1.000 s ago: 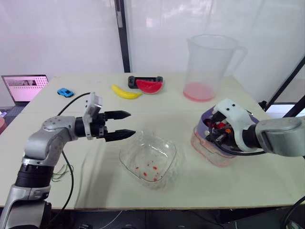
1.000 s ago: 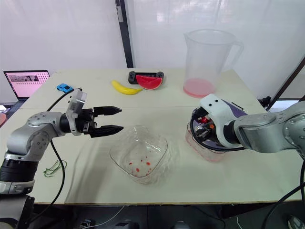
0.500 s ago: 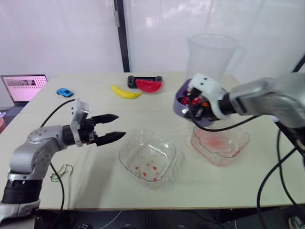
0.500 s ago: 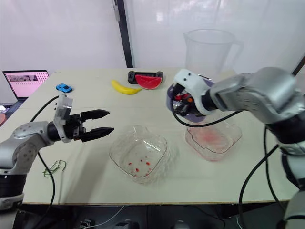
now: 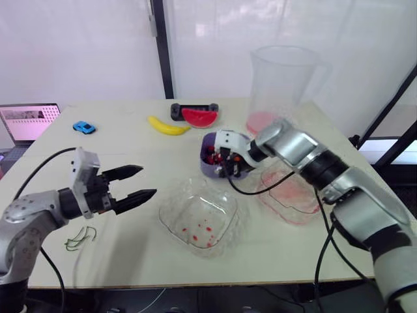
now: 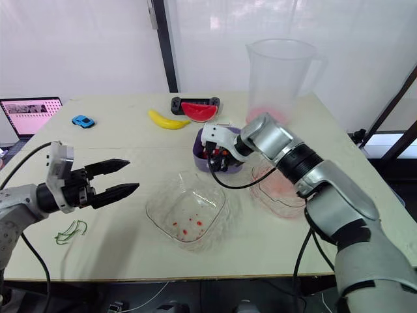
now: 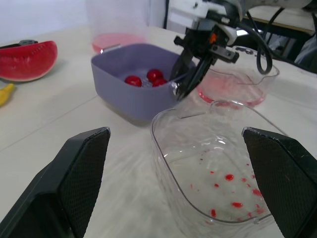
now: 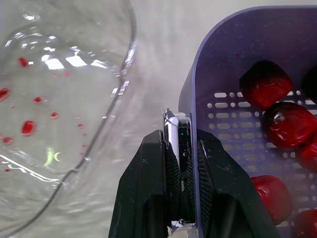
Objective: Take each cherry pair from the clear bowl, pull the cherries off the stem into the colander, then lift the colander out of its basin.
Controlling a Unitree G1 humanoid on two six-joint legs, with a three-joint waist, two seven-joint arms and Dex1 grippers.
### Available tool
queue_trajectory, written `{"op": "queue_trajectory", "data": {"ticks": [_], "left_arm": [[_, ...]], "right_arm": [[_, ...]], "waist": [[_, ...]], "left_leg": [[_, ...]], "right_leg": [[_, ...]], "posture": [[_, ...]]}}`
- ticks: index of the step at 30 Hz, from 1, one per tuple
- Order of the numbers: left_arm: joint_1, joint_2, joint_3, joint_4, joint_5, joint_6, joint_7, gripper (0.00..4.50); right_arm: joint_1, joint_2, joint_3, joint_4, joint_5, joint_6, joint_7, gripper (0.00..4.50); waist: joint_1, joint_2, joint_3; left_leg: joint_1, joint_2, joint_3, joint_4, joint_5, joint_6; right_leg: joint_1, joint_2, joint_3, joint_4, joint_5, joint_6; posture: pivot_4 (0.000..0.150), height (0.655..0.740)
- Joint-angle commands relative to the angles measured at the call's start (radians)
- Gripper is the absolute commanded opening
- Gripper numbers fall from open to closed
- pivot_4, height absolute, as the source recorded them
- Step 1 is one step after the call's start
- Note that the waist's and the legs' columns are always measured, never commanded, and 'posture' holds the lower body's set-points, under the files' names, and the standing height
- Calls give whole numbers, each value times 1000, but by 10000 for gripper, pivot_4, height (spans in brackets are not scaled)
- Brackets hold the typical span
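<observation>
Right gripper (image 8: 181,143) clamped on the wall of the colander (image 5: 217,156); colander, holding cherries (image 8: 287,124), sits outside its basin (image 5: 306,215), beside the clear bowl (image 5: 171,203); bowl holds only juice spots; left gripper (image 5: 146,180) spread, empty. Judged nearly complete; only release remains.

Matt purple plastic colander (image 7: 130,101), glossy clear plastic bowl (image 7: 171,163), smooth matt table (image 5: 130,153).
</observation>
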Motion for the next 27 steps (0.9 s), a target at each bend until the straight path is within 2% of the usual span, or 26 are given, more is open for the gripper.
{"op": "queue_trajectory", "data": {"ticks": [1,2,4,5,7,11,17,20,23,25,27], "left_arm": [[7,22,42,-40,-23,-5,17,45000],[8,23,42,-41,-24,-5,20,45000],[8,24,41,-43,-26,-5,24,45000],[7,25,40,-42,-27,-5,25,45000],[5,27,39,-38,-28,-6,25,45000],[-10,32,30,-15,-24,-13,17,45000],[-49,36,17,32,-18,-17,3,45000],[-72,40,14,73,-5,-17,8,45000],[-71,63,-9,113,48,-37,5,45000],[-68,61,-17,141,93,-77,20,45000],[-64,62,-26,170,140,-97,49,45000]], "right_arm": [[-10,25,-66,42,-63,-48,44,2221],[-10,34,-76,56,-76,-52,51,2221],[-10,47,-95,77,-101,-58,63,12678],[-11,51,-105,86,-112,-60,70,15460],[-14,61,-130,99,-130,-58,79,24389],[-38,49,-188,103,-161,-59,96,44551],[-86,-25,-336,63,-139,32,112,44551],[-38,-129,-441,-44,-109,74,119,44551],[86,-273,-559,-202,-59,108,134,44551],[224,-324,-734,-288,25,41,109,44551],[344,-373,-847,-349,57,20,76,44551]], "waist": [[-1,0,0],[-2,0,0],[-3,0,0],[-3,0,0],[-3,0,0],[-2,0,0],[1,0,0],[5,0,0],[13,0,0],[16,0,0],[20,0,0]], "left_leg": [[0,0,0,0,0,-1],[0,0,0,0,1,-2],[0,0,0,-1,2,-3],[0,0,0,-1,2,-3],[0,0,0,-1,2,-4],[0,0,0,-1,2,-4],[0,-1,0,-1,2,-4],[0,-1,0,-1,2,-4],[0,-1,0,-1,-1,1],[0,-1,1,-1,-2,3],[1,-1,2,0,-2,3]], "right_leg": [[0,0,0,0,0,0],[0,0,0,0,0,0],[-1,0,0,0,0,0],[-1,0,0,0,0,0],[-1,0,0,0,0,0],[-1,0,0,0,0,0],[-1,0,0,0,0,0],[0,0,0,0,0,0],[1,0,0,0,0,0],[1,-1,0,-1,0,0],[1,-1,0,-1,0,0]], "posture": [[1500,7400],[1500,7400],[1500,7400],[1500,7400],[1500,7400],[1500,7400],[1500,7400],[1500,7400],[1500,7400],[1500,7400],[1500,7400]]}}
